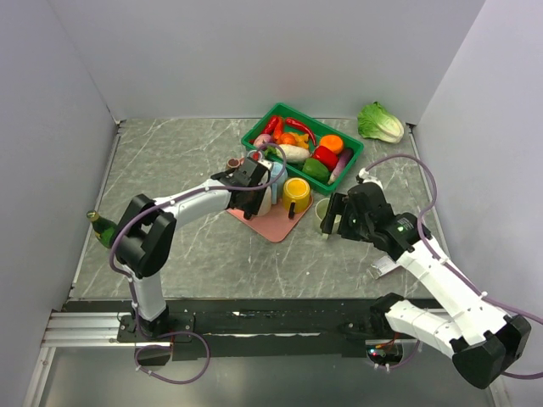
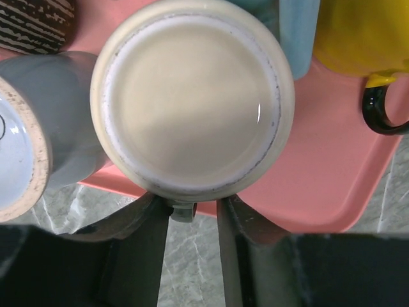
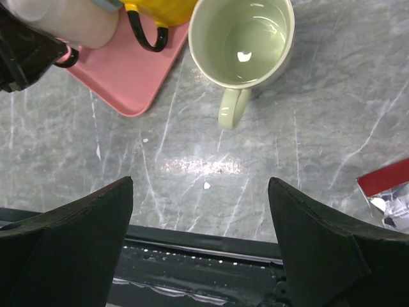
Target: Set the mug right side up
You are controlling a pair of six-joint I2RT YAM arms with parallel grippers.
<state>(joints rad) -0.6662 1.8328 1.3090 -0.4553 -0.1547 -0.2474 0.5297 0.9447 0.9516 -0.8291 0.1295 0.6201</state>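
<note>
A grey, marble-veined table (image 1: 187, 161) lies inside plain white walls (image 1: 254, 51). On the pink tray (image 2: 319, 173) at its centre, the cream mug (image 2: 192, 102) stands upside down. The left gripper (image 2: 193, 208) straddles its handle, partly closed, with a gap still showing on one side. At 3 o'clock the right gripper (image 3: 199, 185) is spread wide and holds nothing. An upright green mug (image 3: 243, 41) stands beyond it on the bare table.
</note>
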